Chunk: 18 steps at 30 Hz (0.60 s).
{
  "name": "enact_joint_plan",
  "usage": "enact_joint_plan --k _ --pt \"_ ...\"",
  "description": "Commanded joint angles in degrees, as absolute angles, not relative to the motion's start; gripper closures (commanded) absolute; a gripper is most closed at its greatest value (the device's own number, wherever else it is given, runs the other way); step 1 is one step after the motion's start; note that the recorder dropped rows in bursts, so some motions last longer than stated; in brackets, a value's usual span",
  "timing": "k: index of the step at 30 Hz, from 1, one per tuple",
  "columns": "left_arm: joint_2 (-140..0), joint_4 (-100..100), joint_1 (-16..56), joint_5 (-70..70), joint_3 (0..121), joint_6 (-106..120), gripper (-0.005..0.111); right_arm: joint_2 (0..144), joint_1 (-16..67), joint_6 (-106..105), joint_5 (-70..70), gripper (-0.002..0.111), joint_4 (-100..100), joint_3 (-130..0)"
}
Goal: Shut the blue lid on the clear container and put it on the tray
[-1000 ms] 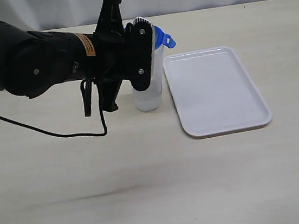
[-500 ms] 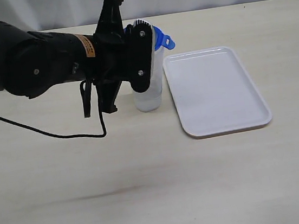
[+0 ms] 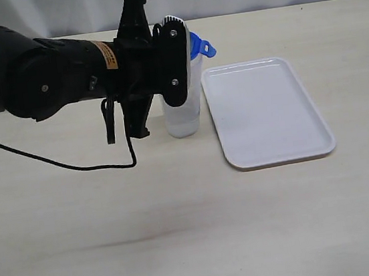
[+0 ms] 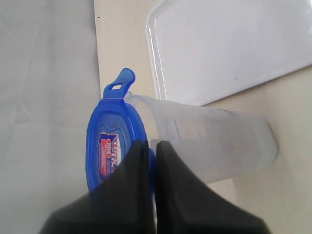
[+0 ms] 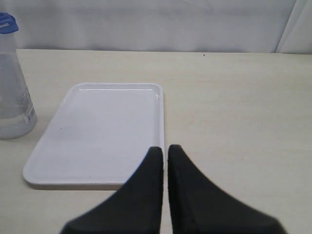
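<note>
The clear container (image 3: 183,119) stands upright on the table just left of the white tray (image 3: 267,111). The blue lid (image 3: 198,46) sits on its mouth, one tab sticking out toward the tray. My left gripper (image 3: 174,43) comes in from the left at the container's top. In the left wrist view its jaws (image 4: 152,146) are shut on the rim of the blue lid (image 4: 113,141), sticker face showing, with the container (image 4: 214,141) beyond. My right gripper (image 5: 165,150) is shut on nothing, above the table near the tray (image 5: 97,131); it does not show in the exterior view.
The black left arm (image 3: 35,72) and its hanging cable (image 3: 113,130) cover the table left of the container. The tray (image 4: 229,44) holds nothing. From the right wrist view the container (image 5: 12,97) and its lid (image 5: 7,22) stand to the left of the tray.
The left gripper has stayed at the container's top, and its cable has swung a little. Container, lid and tray stay where they were.
</note>
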<state>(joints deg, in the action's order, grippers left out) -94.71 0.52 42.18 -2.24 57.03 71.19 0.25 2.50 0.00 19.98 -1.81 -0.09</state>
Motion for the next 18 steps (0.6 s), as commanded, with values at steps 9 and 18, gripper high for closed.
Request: enact_joint_plan --k 9,18 --pt "-94.2 -4.5 42.6 -3.0 57.5 70.6 0.107 0.0 2.2 -0.3 19.8 0.104 -1.8 0.0" --pt "-94.2 -5.5 42.6 -2.7 57.5 70.6 0.107 0.0 2.2 -0.3 19.8 0.104 -1.8 0.0"
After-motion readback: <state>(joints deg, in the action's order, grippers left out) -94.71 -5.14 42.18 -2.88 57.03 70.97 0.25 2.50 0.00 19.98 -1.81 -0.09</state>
